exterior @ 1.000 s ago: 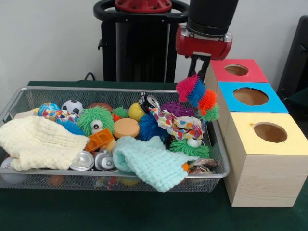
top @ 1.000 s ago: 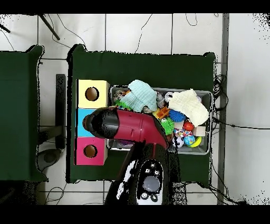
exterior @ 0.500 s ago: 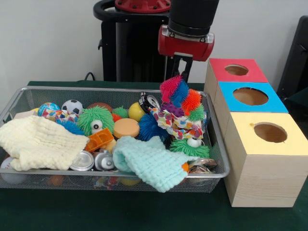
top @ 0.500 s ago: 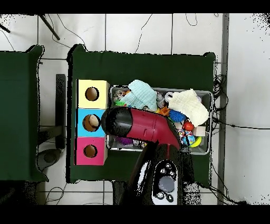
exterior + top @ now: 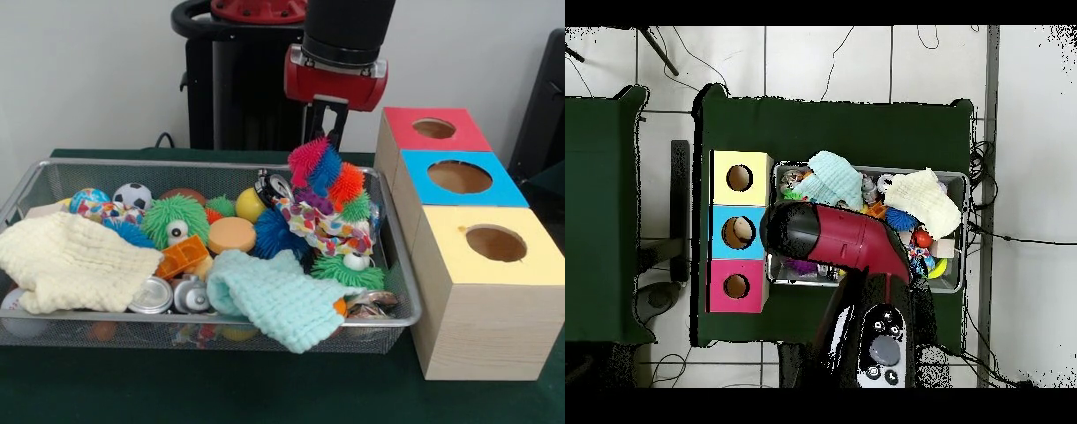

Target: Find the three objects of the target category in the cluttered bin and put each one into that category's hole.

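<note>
Multicoloured spiky toy (image 5: 328, 176) hides hand (image 5: 325, 141) tips; pinching it, above bin (image 5: 399, 265).

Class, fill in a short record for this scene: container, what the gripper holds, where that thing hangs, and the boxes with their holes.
container: wire bin, cluttered with toys and cloths
gripper: shut on spiky toy
toy position: hanging above the bin's far right part
boxes: red box, blue box, yellow box, one round hole each
holes: light-coloured object visible inside the blue box's
</note>
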Available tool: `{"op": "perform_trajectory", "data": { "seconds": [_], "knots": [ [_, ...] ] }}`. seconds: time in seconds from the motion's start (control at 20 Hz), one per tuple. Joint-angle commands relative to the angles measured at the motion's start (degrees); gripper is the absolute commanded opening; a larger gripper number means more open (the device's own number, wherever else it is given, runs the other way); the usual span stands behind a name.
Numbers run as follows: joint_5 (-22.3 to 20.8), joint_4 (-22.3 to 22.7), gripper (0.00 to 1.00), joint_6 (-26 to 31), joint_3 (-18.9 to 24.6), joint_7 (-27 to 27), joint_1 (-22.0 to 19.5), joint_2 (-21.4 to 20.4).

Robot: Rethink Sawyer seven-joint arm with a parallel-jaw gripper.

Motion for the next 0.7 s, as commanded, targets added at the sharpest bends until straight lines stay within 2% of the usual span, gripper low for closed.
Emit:
{"op": "perform_trajectory", "data": {
  "seconds": [0.05, 0.7],
  "knots": [
    [0.48, 1.92, 0.0, 2.37, 3.88, 7.13, -0.69, -1.81],
    [0.4, 7.8, 0.0, 0.44, 4.27, 6.13, -1.12, -5.65]
  ]
}}
